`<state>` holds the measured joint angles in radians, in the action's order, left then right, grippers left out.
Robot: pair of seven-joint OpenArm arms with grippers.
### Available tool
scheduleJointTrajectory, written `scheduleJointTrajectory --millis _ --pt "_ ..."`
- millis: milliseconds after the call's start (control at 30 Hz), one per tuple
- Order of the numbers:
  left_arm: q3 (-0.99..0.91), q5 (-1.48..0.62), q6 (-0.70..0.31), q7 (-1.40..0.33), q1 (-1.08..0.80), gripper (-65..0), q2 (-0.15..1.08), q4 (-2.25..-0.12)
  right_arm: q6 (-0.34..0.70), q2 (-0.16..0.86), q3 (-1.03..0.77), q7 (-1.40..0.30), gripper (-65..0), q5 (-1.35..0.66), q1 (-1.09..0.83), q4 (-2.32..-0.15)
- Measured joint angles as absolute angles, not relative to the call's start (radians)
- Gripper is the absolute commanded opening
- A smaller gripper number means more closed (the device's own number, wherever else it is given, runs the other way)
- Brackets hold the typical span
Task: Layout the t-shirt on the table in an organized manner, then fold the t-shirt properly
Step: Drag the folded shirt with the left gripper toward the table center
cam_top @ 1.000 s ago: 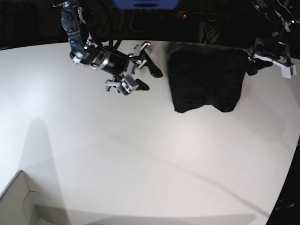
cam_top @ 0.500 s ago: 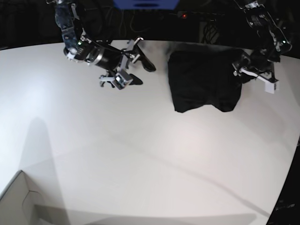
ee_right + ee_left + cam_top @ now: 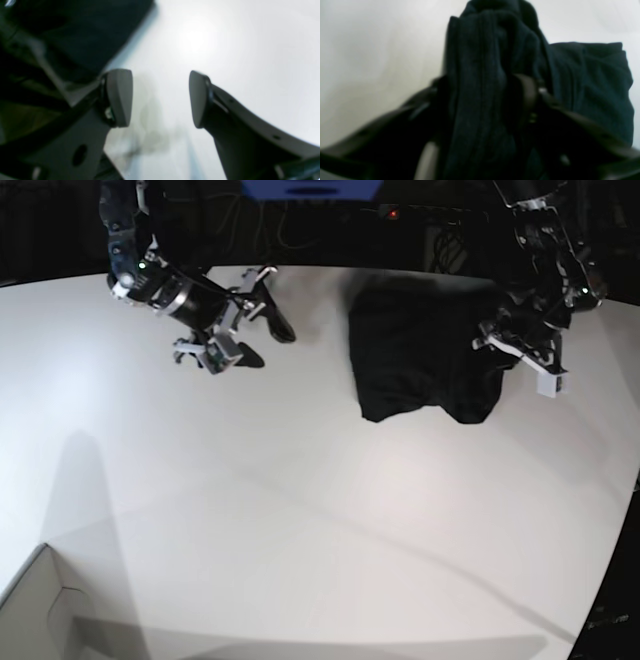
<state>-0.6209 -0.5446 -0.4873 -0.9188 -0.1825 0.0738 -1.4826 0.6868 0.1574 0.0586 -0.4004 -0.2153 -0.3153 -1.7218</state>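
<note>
From above, my right fingers (image 3: 250, 340) hang spread over bare white counter (image 3: 300, 510). Farther right, the black t-shirt (image 3: 420, 360) lies bunched near the far edge. My left wrist view shows my left fingers (image 3: 485, 100) pinching its fabric.

Counter (image 3: 320, 510) bare across whole middle and near side: wide passage. T-shirt (image 3: 425, 355) bunched at far edge, only obstacle there. Pale box corner (image 3: 35, 610) blocks near-left corner. Open lane between right end effector (image 3: 245, 340) and t-shirt.
</note>
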Motion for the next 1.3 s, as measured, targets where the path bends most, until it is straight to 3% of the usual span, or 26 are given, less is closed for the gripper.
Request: scheduleJointTrajectory --millis 133,333,700,933,1100,1300 --pt "-0.61 -0.522 -0.502 -0.91 -0.179 -55.6 0.075 -1.478 0.691 0.152 -0.087 -0.396 -29.1 -0.22 -0.332 -1.724" --pt "-0.358 -0.361 -0.636 -0.74 -0.147 -65.0 0.148 -1.47 0.691 0.149 -0.311 -0.399 -29.1 -0.219 -0.349 -1.721" --pt "0.278 0.109 -0.667 -0.466 0.153 -64.7 0.235 -1.408 0.691 0.113 -0.644 -0.399 -29.1 -0.218 -0.356 -1.721" --pt "0.682 0.372 -0.671 -0.444 0.312 -64.7 0.197 -1.402 0.691 0.065 -0.781 -0.398 -29.1 -0.218 -0.356 -1.721" --pt "0.761 0.515 -0.667 -0.414 0.324 -64.7 0.115 -1.29 0.691 0.055 -0.828 -0.396 -29.1 -0.218 -0.36 -1.722" --pt "0.753 0.538 -0.659 -0.416 0.331 -64.6 0.099 -1.266 0.691 0.051 -0.837 -0.398 -29.1 -0.218 -0.384 -1.724"
